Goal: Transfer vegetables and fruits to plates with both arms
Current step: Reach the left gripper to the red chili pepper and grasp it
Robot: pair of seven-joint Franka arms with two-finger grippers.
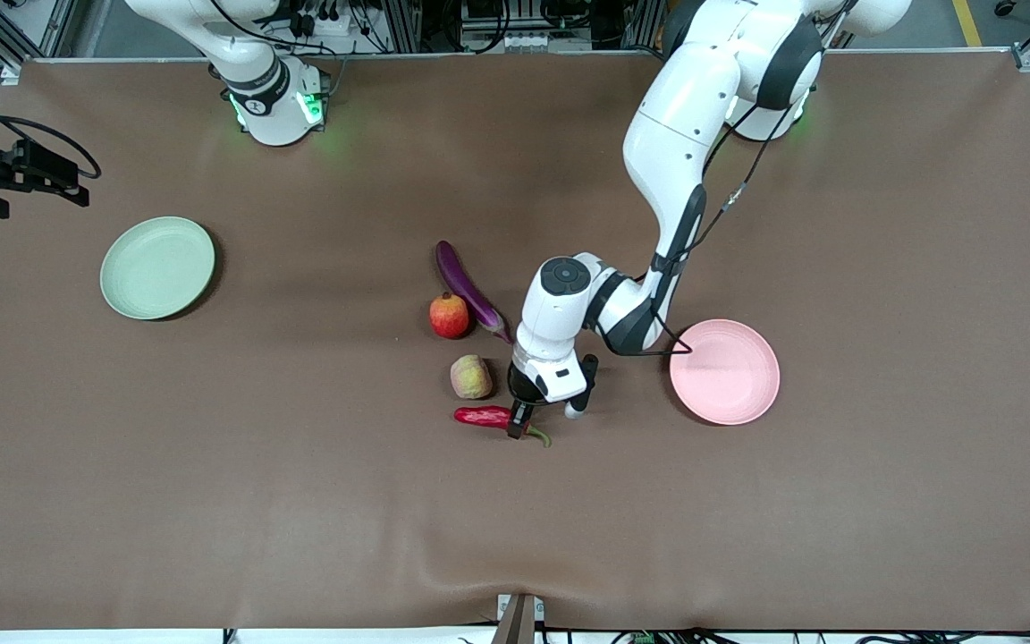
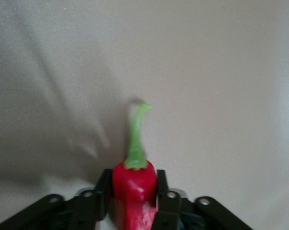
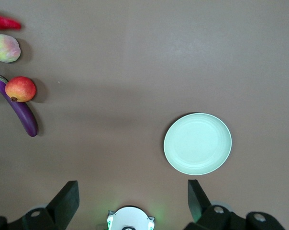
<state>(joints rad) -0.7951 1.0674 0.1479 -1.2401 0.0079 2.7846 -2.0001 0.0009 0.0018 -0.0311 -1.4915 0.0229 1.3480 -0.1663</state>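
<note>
The left gripper (image 2: 134,201) clenches the chili (image 2: 134,191), hiding a small part near its stem; the right gripper (image 3: 130,199), fingers spread, waits high above the table.

We are counting two vegetables on the bench (image 1: 211,501): one purple eggplant (image 1: 470,292) and one red chili pepper (image 1: 483,416). We are counting two round fruits: one red-orange fruit (image 1: 450,316) and one peach-like fruit (image 1: 471,377). We are seeing two plates: one green plate (image 1: 157,267) and one pink plate (image 1: 724,371). Two arms are showing.
</note>
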